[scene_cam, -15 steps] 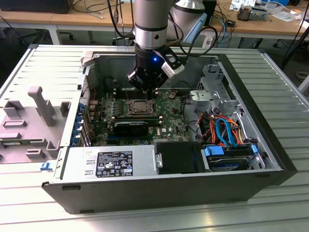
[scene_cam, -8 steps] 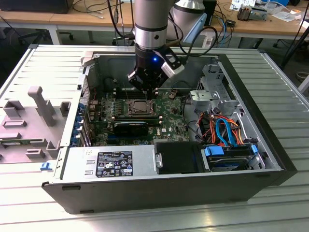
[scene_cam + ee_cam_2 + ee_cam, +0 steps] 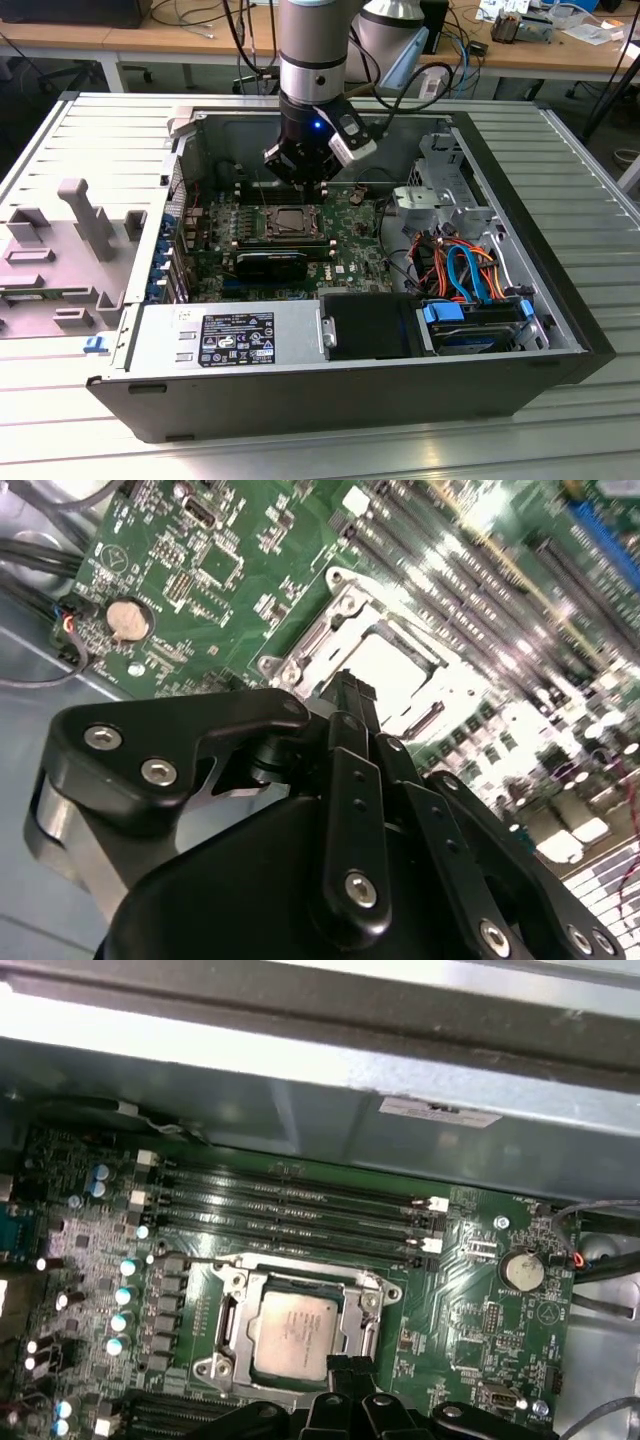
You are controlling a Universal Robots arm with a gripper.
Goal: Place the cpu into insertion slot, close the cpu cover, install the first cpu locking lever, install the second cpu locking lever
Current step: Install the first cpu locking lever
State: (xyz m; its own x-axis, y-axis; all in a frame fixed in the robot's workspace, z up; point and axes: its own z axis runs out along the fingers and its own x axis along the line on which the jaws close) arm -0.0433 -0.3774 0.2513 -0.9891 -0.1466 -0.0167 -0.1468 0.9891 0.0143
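The cpu (image 3: 293, 1330), a silver-grey square chip, lies in the insertion slot (image 3: 215, 1368) on the green board. The cpu cover (image 3: 300, 1282), a silvery window frame, lies flat around it. A thin metal rod (image 3: 185, 1259) stands up from one corner of the socket. My gripper (image 3: 310, 186) hangs just above the slot (image 3: 290, 222) inside the open computer case. Its black fingers (image 3: 350, 695) are drawn together with nothing between them, and their tips (image 3: 340, 1368) sit at the socket's edge, over the bright cpu (image 3: 390, 665).
Long black memory slots (image 3: 290, 1210) run beside the socket, with a coin battery (image 3: 522, 1270) nearby. A black card (image 3: 272, 262), the power supply (image 3: 230, 335) and a drive bay with coloured cables (image 3: 470, 270) crowd the case. A grey fixture (image 3: 60, 240) stands on the exterior view's left.
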